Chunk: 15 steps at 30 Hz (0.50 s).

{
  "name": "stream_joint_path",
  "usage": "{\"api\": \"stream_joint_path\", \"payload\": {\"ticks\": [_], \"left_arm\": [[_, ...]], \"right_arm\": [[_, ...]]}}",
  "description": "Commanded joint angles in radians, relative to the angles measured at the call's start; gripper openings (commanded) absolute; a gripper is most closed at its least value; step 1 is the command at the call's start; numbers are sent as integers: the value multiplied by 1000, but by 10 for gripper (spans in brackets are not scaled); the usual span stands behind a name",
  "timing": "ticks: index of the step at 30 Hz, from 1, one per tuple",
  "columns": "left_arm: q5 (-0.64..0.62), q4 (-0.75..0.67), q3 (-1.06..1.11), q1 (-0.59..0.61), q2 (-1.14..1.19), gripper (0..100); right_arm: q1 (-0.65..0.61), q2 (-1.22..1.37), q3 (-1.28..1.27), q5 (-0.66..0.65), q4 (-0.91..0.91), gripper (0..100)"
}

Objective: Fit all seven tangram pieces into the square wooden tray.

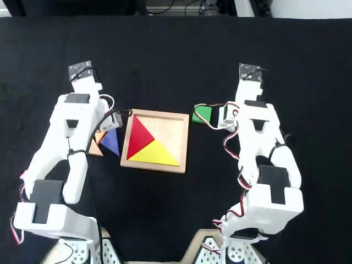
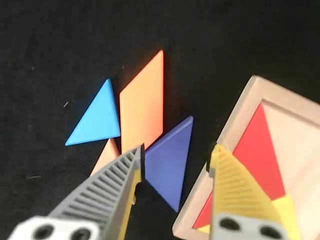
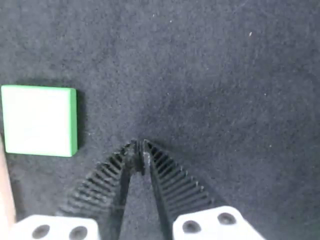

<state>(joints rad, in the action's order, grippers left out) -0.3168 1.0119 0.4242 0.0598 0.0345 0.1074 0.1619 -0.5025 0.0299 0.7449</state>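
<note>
- Beside the tray (image 1: 171, 127)'s left rim, I am holding my left gripper (image 2: 178, 152) spread over the dark blue triangle (image 2: 167, 172).
- My right gripper (image 3: 140, 146), fingers pressed together, is hanging over open black cloth (image 3: 225, 75) near the green square (image 3: 37, 120).

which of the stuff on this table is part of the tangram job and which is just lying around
Part of the job: wooden tray; red triangle and yellow triangle inside it; dark blue triangle, orange parallelogram, light blue triangle, peach triangle and green square out on the cloth.

Just lying about: black cloth; cables beyond its far edge.
</note>
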Motion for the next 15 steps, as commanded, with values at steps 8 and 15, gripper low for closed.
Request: {"api": "stream_joint_path", "payload": {"ticks": [8,15], "left_arm": [[-17,-72,-47,58,-2,224],[-9,-100,7,36,-9,224]], "right_arm": [[-14,-44,-2,0,-14,11],[-15,-44,-2,0,-14,11]]}}
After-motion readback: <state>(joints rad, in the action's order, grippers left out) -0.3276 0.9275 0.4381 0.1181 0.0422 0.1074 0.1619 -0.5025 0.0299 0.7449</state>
